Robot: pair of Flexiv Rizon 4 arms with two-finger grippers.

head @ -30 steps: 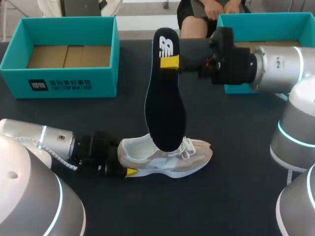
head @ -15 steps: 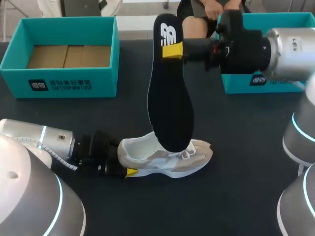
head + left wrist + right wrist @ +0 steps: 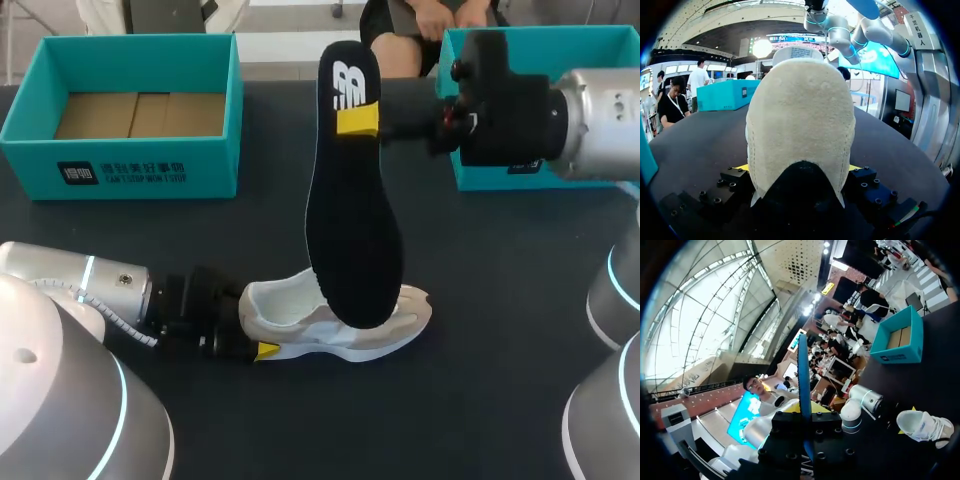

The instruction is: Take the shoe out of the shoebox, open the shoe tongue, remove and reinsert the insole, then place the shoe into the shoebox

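A long black insole [image 3: 352,220] hangs nearly upright over the table, my right gripper [image 3: 358,118] shut on its upper end. In the right wrist view the insole [image 3: 803,370] shows edge-on between that gripper's [image 3: 804,416] fingers. Its lower end overlaps the white and beige shoe [image 3: 340,322] in the head view; whether they touch I cannot tell. The shoe stands upright on the dark table. My left gripper [image 3: 256,326] sits around its heel, a yellow tip against each side. The beige heel [image 3: 800,110] fills the space between the left gripper's [image 3: 799,171] widely spread fingers.
An open teal shoebox [image 3: 150,165] with a brown cardboard floor stands at the back left. A second teal box [image 3: 490,178] stands at the back right, partly behind my right arm. The shoe [image 3: 922,425] and the left box [image 3: 897,342] also show in the right wrist view.
My right gripper has moved to the right with the insole, whose lower end has swung right toward the shoe's front. The left gripper and shoe have stayed put.
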